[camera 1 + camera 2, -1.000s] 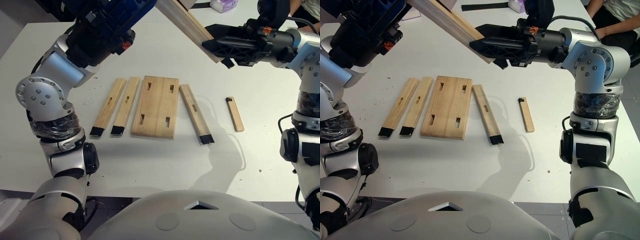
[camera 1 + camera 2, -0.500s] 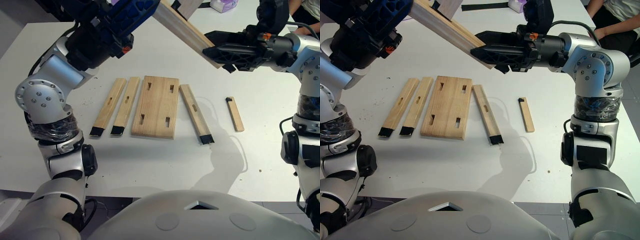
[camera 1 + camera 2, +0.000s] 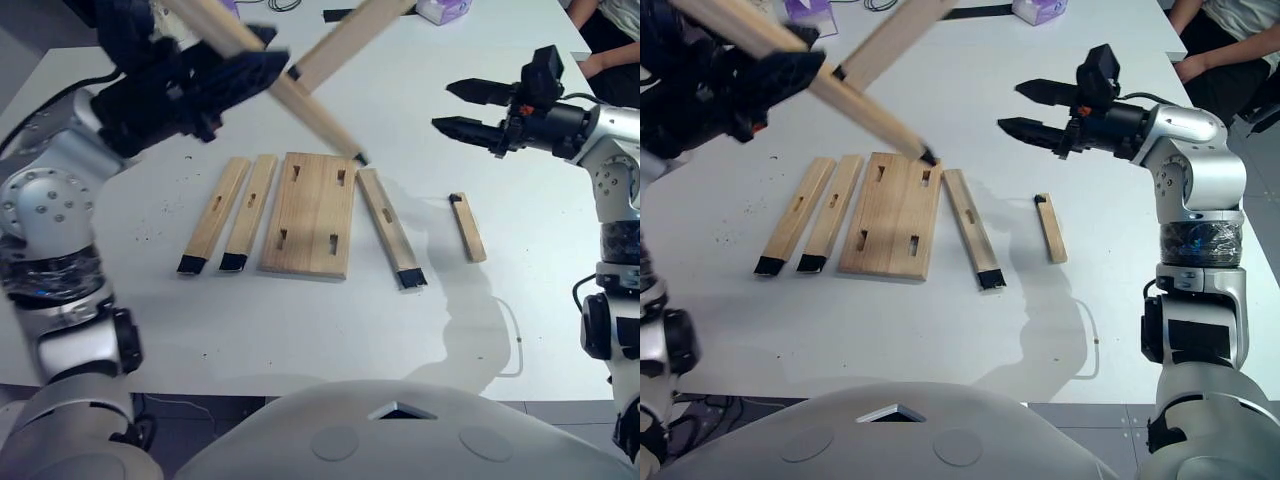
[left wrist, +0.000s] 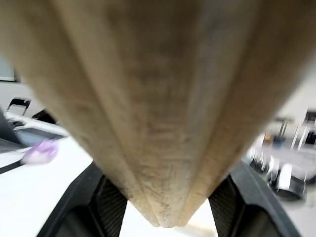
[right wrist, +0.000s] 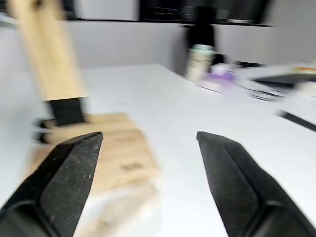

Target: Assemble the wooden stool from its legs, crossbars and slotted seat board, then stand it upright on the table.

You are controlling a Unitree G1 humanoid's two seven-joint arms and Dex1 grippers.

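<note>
**A:** How far along is the stool?

**B:** Barely begun, I'd say. The board [image 3: 312, 213] lies flat on the table [image 3: 300, 320], slots up, with nothing seated in them. A leg [image 3: 213, 213] and a second leg [image 3: 250, 210] lie side by side just left of it. A third leg [image 3: 392, 226] lies just right of it. A short crossbar [image 3: 468, 227] lies farther right, apart from the rest.

**A:** And the fourth leg?

**B:** The fourth leg [image 3: 320, 120] is in the air. The left gripper [image 3: 255, 62] is clamped on it, and it slants down so its dark tip hovers over the board's far right corner. A bar [image 3: 345, 35] angles up and away from the middle of it. They look joined there, but I can't tell whether the bar is really seated in the slot.

**A:** The right gripper?

**B:** The right gripper [image 3: 440, 105] is spread wide with nothing in it. It sits above the table, beyond the crossbar and well clear of the held wood.

**A:** So what's left?

**B:** Nearly everything, by my reading. At most one joint is made. The three loose legs and the crossbar have to go together, all four legs have to go into the board, and then the stool gets stood up. Nothing is upright yet.
</note>
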